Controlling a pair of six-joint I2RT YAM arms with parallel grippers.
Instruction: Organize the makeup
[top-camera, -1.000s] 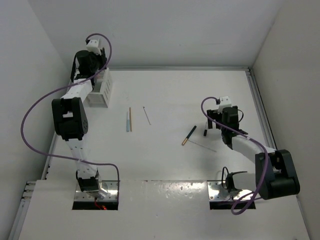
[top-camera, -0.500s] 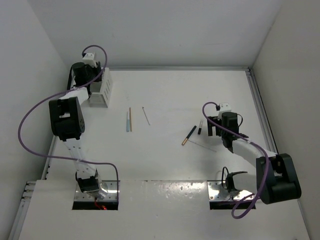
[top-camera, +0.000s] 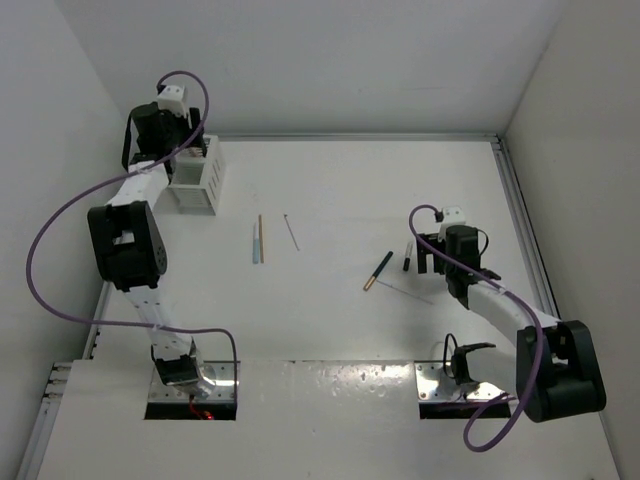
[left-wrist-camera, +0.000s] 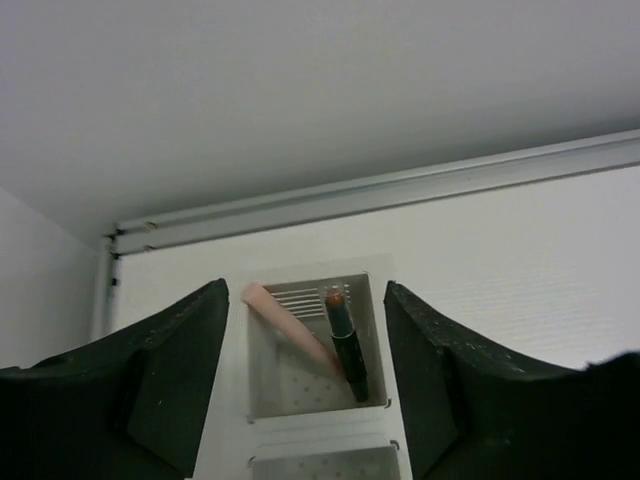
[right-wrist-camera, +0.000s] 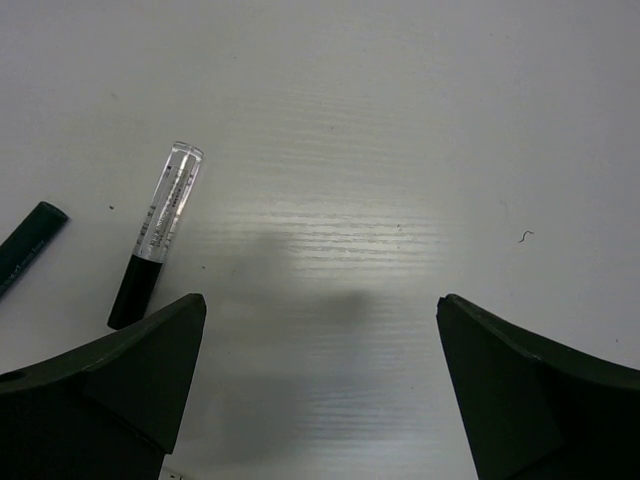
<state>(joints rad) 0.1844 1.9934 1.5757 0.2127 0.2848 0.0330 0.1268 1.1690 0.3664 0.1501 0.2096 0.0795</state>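
The left gripper (left-wrist-camera: 305, 305) hangs with its matte black jaws parted and empty over the white perforated rack (left-wrist-camera: 262, 395). In one compartment a smooth pink stick (left-wrist-camera: 285, 325) leans and a glossy dark stick (left-wrist-camera: 345, 345), perhaps a lipstick, stands coppery tip up. On the smooth white desk (top-camera: 350, 180), the pale blue stick (top-camera: 255, 243) and tan stick (top-camera: 261, 238) lie parallel, running near-to-far, beside a thin silvery stick (top-camera: 293, 231). The black pencil (top-camera: 378, 270) lies diagonally, copper tip near-left, and the right gripper (right-wrist-camera: 320, 330), wide open and empty, is beside a clear black-capped tube (right-wrist-camera: 155, 250).

Bright diffuse light; soft shadows; glare patch on table (right-wrist-camera: 340, 235).
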